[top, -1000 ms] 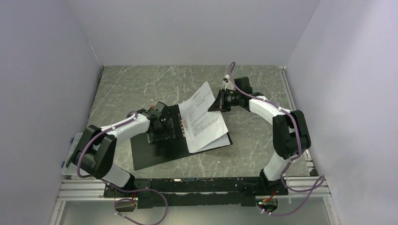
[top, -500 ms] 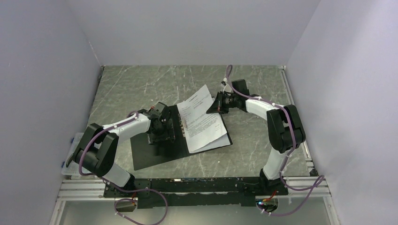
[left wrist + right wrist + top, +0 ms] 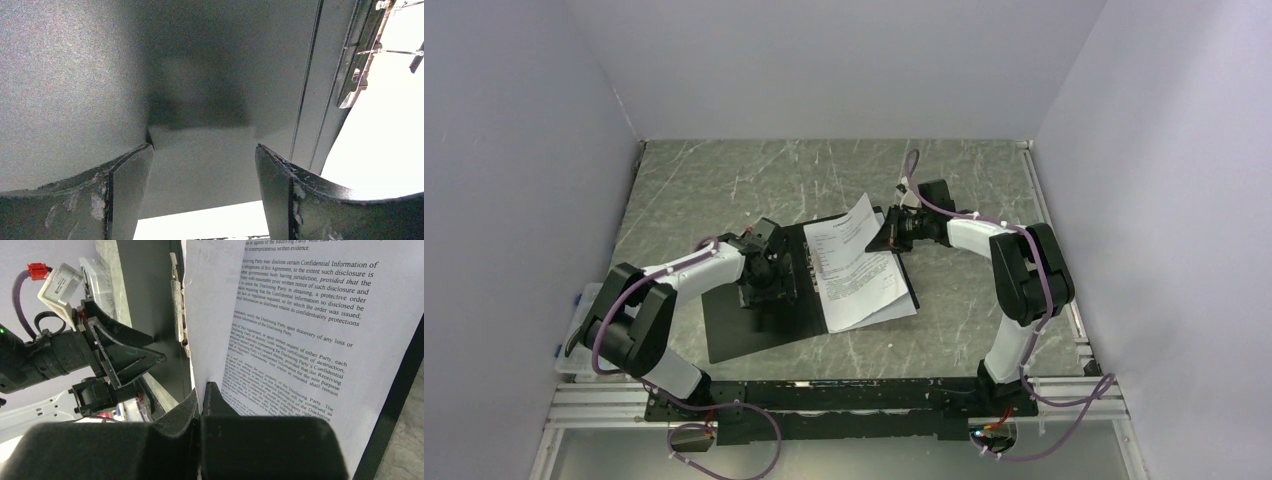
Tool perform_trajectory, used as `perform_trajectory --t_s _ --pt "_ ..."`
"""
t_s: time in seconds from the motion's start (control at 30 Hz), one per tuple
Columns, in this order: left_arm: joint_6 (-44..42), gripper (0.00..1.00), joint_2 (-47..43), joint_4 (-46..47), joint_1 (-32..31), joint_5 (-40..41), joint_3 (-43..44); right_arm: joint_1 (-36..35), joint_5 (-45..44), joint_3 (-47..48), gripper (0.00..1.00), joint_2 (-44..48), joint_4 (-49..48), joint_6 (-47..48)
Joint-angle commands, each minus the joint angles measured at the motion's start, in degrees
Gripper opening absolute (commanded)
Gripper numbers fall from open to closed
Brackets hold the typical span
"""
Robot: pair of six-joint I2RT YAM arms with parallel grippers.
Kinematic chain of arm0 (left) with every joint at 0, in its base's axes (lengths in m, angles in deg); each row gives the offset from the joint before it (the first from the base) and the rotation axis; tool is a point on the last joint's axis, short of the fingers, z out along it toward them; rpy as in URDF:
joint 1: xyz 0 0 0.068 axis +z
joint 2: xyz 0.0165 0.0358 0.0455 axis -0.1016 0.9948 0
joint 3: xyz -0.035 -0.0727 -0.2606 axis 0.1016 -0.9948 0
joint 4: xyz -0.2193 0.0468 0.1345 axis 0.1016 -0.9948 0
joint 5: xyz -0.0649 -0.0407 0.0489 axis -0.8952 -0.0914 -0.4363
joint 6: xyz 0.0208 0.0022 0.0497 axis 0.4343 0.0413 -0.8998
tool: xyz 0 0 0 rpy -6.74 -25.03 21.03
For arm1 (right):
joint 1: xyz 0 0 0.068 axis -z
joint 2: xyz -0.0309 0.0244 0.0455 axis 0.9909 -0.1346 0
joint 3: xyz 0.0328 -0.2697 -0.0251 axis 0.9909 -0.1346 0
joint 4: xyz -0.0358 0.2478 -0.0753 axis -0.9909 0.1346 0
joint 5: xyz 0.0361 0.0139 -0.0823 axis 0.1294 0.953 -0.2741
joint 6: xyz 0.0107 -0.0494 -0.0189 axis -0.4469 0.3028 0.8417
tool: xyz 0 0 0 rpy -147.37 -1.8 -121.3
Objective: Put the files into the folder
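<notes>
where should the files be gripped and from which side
Grip the files at their far right edge, coming from the right: that edge curls up off the folder, leaving room under the thin sheets, while the rest lies flat. The right pincer is shut there now.

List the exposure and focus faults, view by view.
Left wrist: the files burn out to blank white, and the folder is dim and grainy. Right wrist: the print is sharp, and the right gripper is a dark, soft mass. Top external: evenly lit, but the print is too small to read.
</notes>
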State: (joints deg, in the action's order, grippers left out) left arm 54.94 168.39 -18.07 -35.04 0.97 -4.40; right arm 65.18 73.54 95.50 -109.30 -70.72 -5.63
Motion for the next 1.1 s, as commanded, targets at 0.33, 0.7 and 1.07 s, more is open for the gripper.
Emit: perform_trajectory --t_s 0.33,0.7,1.07 --pt "0.2 0.80 0.2 1.4 0.2 -1.5 -1.0 -0.3 -0.7 -0.3 0.09 -0.6 -3.6 -1.0" --pt "0.3 0.80 0.2 1.5 0.2 -1.6 -1.0 -0.3 -3.2 0.2 0.30 -0.4 -1.0 0.3" --pt "0.1 0.80 -0.2 1.6 0.2 -1.4 -1.1 -0.3 -11.4 3.5 0.54 2.6 8.8 5.7"
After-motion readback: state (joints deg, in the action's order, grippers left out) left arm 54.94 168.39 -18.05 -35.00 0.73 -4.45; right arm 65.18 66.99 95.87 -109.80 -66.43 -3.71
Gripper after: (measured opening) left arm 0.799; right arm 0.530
